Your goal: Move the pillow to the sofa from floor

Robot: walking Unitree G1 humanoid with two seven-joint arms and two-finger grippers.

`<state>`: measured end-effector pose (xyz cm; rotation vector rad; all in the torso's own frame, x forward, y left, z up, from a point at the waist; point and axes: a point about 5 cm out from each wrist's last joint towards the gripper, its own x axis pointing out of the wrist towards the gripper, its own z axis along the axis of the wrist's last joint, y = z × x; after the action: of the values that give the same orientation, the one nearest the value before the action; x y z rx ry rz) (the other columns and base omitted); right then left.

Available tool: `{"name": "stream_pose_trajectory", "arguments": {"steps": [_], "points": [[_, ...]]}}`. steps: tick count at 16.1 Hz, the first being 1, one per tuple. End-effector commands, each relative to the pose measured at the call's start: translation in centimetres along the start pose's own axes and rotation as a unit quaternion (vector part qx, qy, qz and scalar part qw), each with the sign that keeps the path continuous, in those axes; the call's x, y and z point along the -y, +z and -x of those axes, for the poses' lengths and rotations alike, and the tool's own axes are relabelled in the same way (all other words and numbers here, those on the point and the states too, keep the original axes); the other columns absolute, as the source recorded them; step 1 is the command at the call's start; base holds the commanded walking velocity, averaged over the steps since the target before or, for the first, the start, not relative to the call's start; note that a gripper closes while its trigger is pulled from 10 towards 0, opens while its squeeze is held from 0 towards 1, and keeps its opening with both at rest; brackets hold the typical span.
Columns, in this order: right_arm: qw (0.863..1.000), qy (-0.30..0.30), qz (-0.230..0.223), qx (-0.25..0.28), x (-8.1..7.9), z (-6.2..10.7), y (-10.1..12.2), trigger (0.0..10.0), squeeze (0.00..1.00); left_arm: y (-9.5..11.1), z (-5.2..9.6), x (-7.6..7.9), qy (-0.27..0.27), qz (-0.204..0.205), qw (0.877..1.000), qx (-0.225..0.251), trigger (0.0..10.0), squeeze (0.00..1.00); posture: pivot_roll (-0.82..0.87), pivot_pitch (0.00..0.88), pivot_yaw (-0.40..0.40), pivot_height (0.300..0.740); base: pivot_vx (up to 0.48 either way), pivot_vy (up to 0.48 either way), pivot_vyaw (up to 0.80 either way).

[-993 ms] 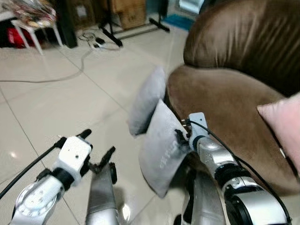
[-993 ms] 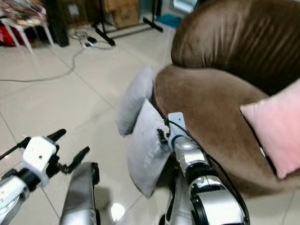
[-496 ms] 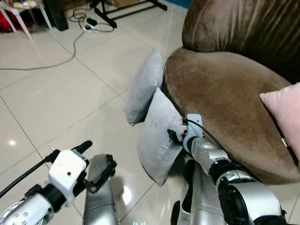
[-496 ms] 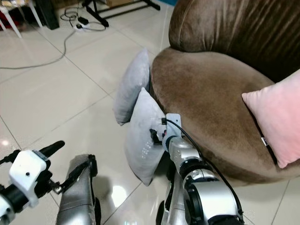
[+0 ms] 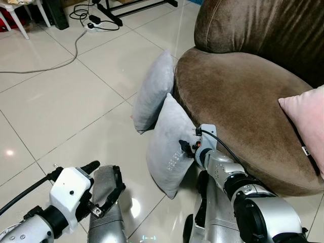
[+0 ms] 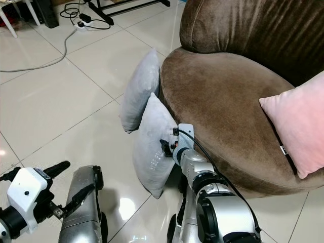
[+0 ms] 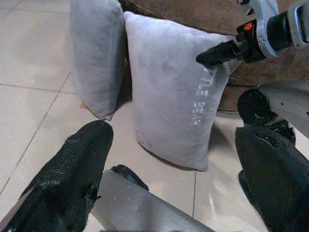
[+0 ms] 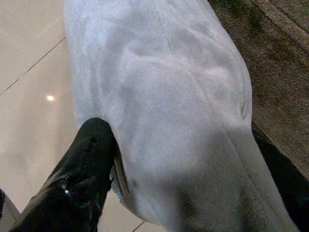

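Observation:
Two grey pillows stand on the tiled floor, leaning on the front of the brown sofa (image 5: pixel 238 96). The nearer grey pillow (image 5: pixel 169 147) has pale lettering on its face; the farther grey pillow (image 5: pixel 152 91) stands just behind it. My right gripper (image 5: pixel 186 148) is at the nearer pillow's upper edge beside the sofa seat. In the right wrist view the pillow (image 8: pixel 159 96) fills the gap between the fingers (image 8: pixel 87 169), which pinch it. My left gripper (image 5: pixel 104 182) hangs open low over the floor, left of that pillow and apart from it.
A pink pillow (image 5: pixel 306 126) lies on the sofa seat at the right. A cable and power strip (image 5: pixel 93 25) lie on the floor at the back, near black stand legs (image 5: pixel 116 10) and a white chair leg (image 5: pixel 23 28). Open tile lies to the left.
The camera has tipped down and drawn closer to the pillows. My right gripper stays on the nearer pillow's edge. My left gripper sits lower in the picture.

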<state>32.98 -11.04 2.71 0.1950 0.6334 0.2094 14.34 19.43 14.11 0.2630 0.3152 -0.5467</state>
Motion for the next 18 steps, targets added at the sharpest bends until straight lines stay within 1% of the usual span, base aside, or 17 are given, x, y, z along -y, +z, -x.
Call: {"name": "stream_pose_trajectory", "arguments": {"steps": [1, 2, 7, 9, 13, 15, 18], "points": [[1.000, 0.001, -0.006, -0.008, -0.01, -0.01, -0.41, 0.0, 0.00, 0.14, -0.01, 0.22, -0.008, 0.003, 1.000, 0.000, 10.0, 0.00, 0.23, 0.203, -0.086, 0.495, 0.000, 0.000, 0.00], [1.000, 0.001, -0.006, -0.007, -0.10, -0.04, -0.26, 0.0, 0.00, 0.14, -0.23, 0.10, -0.007, 0.005, 1.000, 0.000, 10.0, 0.00, 0.23, 0.199, -0.088, 0.495, 0.000, 0.000, 0.00], [1.000, 0.009, -0.001, -0.006, -0.51, -0.11, -0.21, 0.0, 0.00, -0.07, -0.17, 0.08, -0.002, 0.008, 1.000, -0.003, 10.0, 0.00, 0.23, 0.184, -0.092, 0.495, 0.000, 0.000, 0.00], [1.000, 0.009, 0.003, -0.009, -0.54, -0.11, -0.38, 0.0, 0.00, -0.42, -0.13, 0.23, 0.000, 0.025, 1.000, -0.010, 10.0, 0.00, 0.23, 0.175, -0.091, 0.495, 0.000, 0.000, 0.00], [1.000, 0.012, 0.007, -0.010, -0.65, -0.12, -0.49, 0.0, 0.00, -0.67, -0.17, 0.31, -0.003, 0.029, 0.999, -0.014, 10.0, 0.00, 0.23, 0.167, -0.089, 0.495, 0.000, 0.000, 0.00], [1.000, 0.012, 0.008, -0.012, -0.62, -0.11, -0.58, 0.0, 0.00, -0.82, -0.48, -0.03, 0.015, 0.034, 0.999, -0.012, 10.0, 0.00, 0.24, 0.144, -0.090, 0.495, 0.000, 0.000, 0.00], [1.000, 0.012, 0.008, -0.014, -0.67, -0.10, -0.84, 0.0, 0.00, -0.81, -0.32, -0.08, 0.027, 0.039, 0.999, -0.009, 10.0, 0.00, 0.25, 0.117, -0.092, 0.495, 0.000, 0.000, 0.00]]}}
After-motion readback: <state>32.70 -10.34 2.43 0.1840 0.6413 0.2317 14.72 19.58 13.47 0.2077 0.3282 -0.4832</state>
